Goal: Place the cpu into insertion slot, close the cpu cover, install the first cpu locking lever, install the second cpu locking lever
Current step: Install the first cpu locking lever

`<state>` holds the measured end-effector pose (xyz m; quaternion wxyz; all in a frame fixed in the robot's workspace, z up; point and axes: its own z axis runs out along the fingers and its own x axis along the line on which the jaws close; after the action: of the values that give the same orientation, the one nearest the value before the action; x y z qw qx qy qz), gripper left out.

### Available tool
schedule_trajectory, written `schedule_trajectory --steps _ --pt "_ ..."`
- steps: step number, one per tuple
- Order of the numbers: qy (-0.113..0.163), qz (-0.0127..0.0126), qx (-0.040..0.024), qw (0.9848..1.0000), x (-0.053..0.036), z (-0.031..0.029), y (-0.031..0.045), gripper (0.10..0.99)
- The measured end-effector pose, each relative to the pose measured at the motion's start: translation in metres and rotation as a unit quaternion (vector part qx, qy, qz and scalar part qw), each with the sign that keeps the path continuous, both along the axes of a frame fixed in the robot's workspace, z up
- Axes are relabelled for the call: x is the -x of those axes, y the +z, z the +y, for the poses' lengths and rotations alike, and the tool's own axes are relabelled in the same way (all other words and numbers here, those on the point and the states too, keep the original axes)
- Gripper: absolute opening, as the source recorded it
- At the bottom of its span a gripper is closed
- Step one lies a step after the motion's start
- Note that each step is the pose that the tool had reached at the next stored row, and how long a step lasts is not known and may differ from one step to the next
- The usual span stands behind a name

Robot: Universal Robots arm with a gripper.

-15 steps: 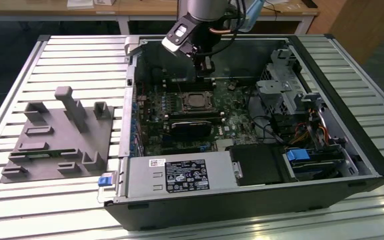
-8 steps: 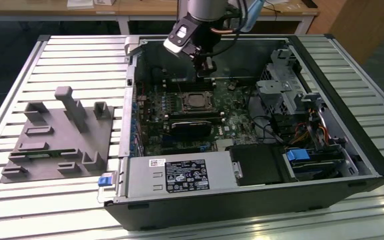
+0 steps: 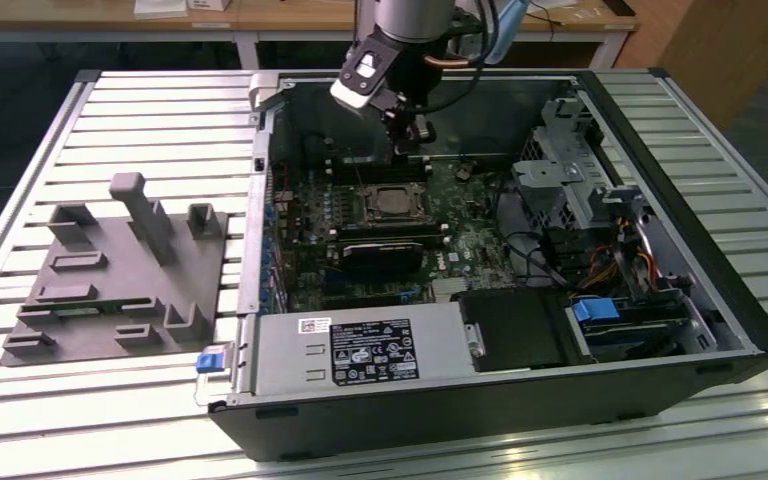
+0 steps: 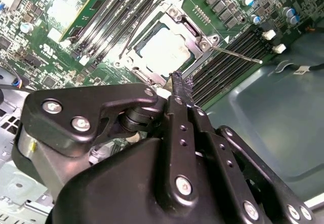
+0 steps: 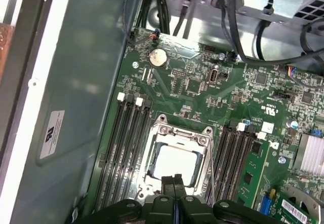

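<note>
The cpu, with its dull silver top, lies in the insertion slot in the middle of the motherboard. The silvery cpu cover lies flat around it as a frame. In the second wrist view a thin metal locking lever sticks out from the socket's corner over the memory slots. My gripper hangs just above the far edge of the socket, shut with nothing between its fingers. In both wrist views its tips sit close over the socket's edge, beside the cpu.
The open computer case lies on a slatted table. Black memory slots flank the socket. A black card, the power supply and a drive cage crowd the board. A grey fixture tray lies at the exterior view's left.
</note>
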<state>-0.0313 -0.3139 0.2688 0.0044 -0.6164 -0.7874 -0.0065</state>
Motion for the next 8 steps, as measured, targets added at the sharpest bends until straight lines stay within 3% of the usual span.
schedule_trajectory --steps 8 --pt "0.020 0.0000 0.0000 0.9998 0.0000 0.0000 0.0000 0.118"
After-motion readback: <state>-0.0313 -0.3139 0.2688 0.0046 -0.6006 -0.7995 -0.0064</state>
